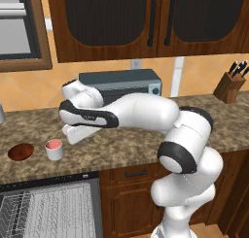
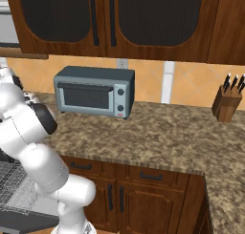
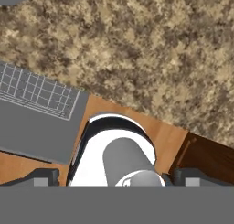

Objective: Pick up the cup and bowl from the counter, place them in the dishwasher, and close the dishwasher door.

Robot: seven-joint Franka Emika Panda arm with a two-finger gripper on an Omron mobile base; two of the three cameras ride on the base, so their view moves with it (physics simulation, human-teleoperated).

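Hovering over the counter (image 1: 126,149), the pincer (image 1: 73,134) sits just right of the cup (image 1: 54,149); tips spread wide apart in the hand view, nothing between them, prob. set up for a grab. Cup stands upright near the counter's front edge w/ the bowl (image 1: 21,151) just left of it, both untouched. Below them the dishwasher (image 1: 46,208) shows its wire rack, dishwasher door (image 3: 32,136) dropped open, so loading looks ready.
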